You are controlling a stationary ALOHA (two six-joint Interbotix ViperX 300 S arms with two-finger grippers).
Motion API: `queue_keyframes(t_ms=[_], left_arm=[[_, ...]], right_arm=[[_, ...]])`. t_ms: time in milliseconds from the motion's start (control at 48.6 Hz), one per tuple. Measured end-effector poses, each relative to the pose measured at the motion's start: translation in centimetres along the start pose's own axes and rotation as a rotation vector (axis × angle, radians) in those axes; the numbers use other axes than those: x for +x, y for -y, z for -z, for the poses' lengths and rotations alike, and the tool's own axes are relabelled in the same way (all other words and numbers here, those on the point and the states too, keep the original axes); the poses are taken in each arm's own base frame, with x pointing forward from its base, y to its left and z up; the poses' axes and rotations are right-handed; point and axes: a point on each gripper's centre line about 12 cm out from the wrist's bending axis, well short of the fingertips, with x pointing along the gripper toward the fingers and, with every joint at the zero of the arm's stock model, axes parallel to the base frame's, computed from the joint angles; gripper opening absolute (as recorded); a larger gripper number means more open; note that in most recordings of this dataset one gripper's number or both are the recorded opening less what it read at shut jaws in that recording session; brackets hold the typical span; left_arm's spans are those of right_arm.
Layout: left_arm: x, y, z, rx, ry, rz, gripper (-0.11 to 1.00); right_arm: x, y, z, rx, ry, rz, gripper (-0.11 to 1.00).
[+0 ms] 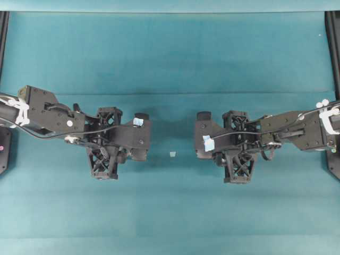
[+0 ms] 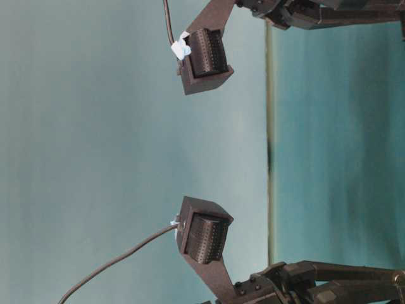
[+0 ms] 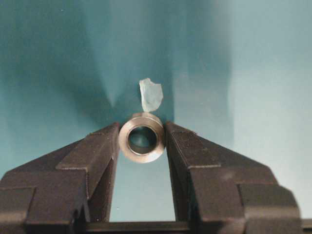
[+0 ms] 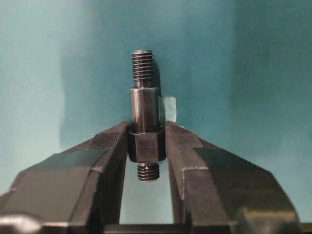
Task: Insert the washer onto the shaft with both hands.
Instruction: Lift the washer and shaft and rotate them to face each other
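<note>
Left wrist view showed the left gripper (image 3: pixel 142 141) clamping the washer (image 3: pixel 142 138), hole facing outward; the right gripper (image 4: pixel 146 146) pinched the shaft (image 4: pixel 145 113) — well apart — so aligning hole with threaded tip looked essential.

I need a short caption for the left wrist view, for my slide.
Left gripper pinches the washer between its fingertips, bore facing the camera, a pale tape scrap on the teal table behind.
</note>
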Motion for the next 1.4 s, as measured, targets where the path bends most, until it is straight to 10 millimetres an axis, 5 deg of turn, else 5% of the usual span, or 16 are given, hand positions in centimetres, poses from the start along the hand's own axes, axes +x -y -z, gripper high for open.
queue_keyframes(t_ms=[576,1400], left_arm=[[-4.1,-0.4,-2.1,-0.015,0.131,-0.011,0.35],[-5.1,0.1,-3.4,-0.010,0.394,-0.014,0.35]], right_arm=[[-2.5,0.3,-1.4,0.030,0.149,-0.006,0.00],[-4.1,0.2,0.3,0.155,0.504,-0.037,0.00]])
